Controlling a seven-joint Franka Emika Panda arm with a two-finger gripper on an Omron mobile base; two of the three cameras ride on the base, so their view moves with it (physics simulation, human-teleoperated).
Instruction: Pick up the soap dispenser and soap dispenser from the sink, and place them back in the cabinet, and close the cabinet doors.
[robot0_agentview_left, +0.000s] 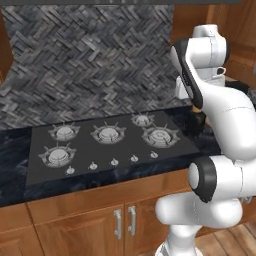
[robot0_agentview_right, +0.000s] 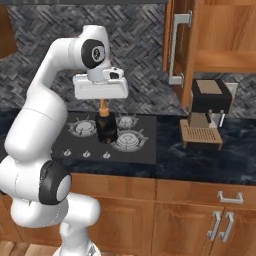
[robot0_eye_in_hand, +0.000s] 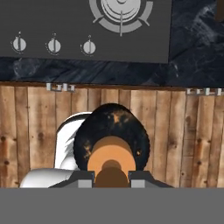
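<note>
hand (robot0_eye_in_hand: 112, 181) clamped on tan pump, black soap dispenser (robot0_agentview_right: 106, 127) hanging in front of cooktop (robot0_agentview_right: 135, 150)

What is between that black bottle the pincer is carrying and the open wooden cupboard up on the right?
Nothing visible. The pincer holds the black soap dispenser by its pump, in the air in front of the cooktop. The cabinet stands open, above the coffee machine.

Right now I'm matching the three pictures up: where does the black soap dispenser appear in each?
Left base view: a dark shape at the arm's left edge; the arm covers part of it.
Right base view: black soap dispenser hangs left of centre, in front of the cooktop, held by its tan pump.
Hand view: lower centre, seen from above.
Shared landmark: the cooktop's row of knobs.
</note>
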